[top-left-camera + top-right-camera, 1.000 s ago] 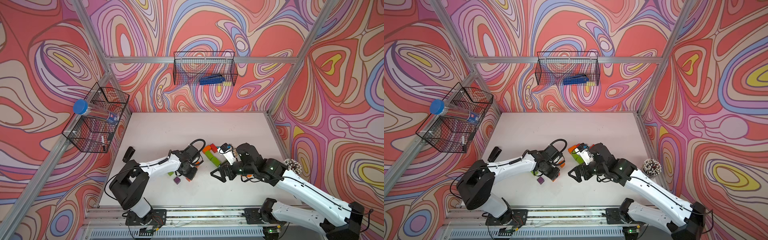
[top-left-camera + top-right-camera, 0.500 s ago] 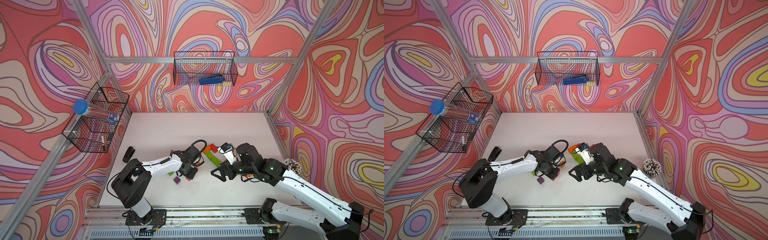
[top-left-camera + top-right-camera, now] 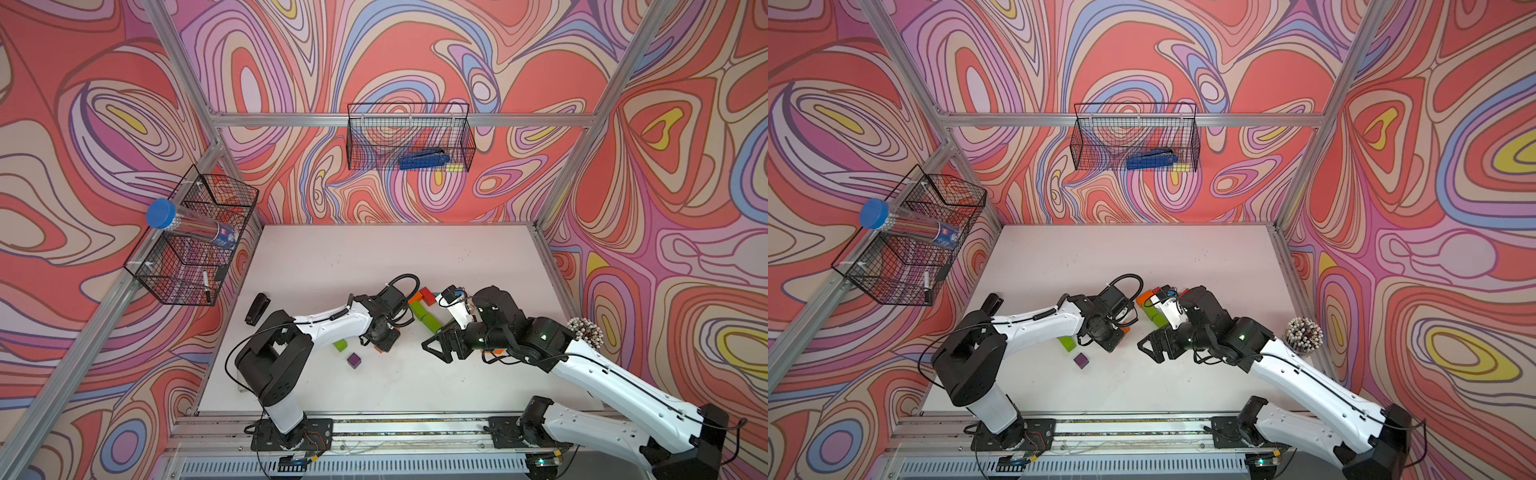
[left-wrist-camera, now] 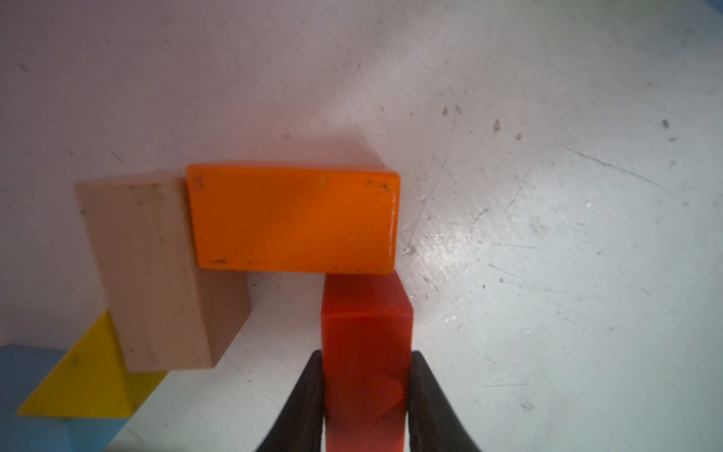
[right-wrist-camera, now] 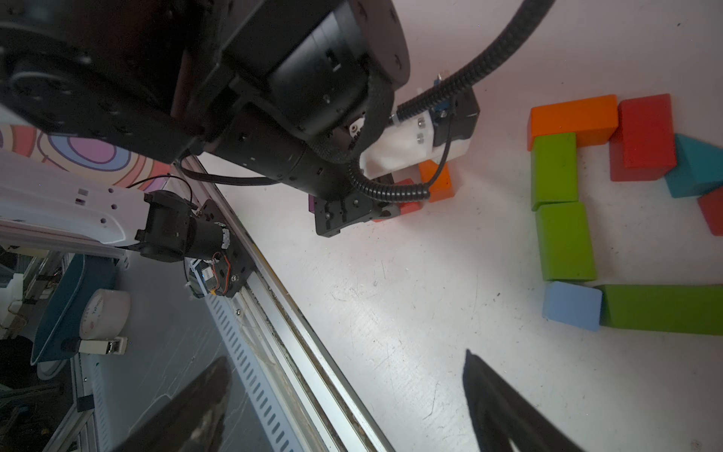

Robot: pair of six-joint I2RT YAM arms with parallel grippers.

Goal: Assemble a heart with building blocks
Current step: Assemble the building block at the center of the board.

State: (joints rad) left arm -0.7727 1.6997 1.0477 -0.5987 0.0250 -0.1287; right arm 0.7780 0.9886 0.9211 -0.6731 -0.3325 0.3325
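While a red block [image 4: 365,313] sits clamped between the jaws of the left gripper [image 4: 365,356], end-on against an orange brick [image 4: 293,219], the heart looks under half built. A partial outline [image 5: 553,168] lies near that brick, and a purple cube [image 3: 354,360] lies loose. Only the left wrist view shows the grip. The right gripper [image 5: 344,368] has its jaws apart, empty.

Robot lab, a caged test cell. An aluminium frame [image 3: 282,120] boxes in a white tabletop [image 3: 374,257], and the wall panels [image 3: 415,50] are a printed swirl backdrop. The left arm [image 3: 328,322] and right arm [image 3: 615,374] are bolted to a metal rail [image 3: 415,428] at the front edge. A back wire basket [image 3: 374,141] and a side wire basket [image 3: 183,270] hang on the walls (a blue-capped tube [image 3: 187,222] lies in the side one). Loose building blocks [image 5: 565,242] sit on the tabletop. The right wrist view shows a tape roll [image 5: 103,313] and bench clutter outside the cell.
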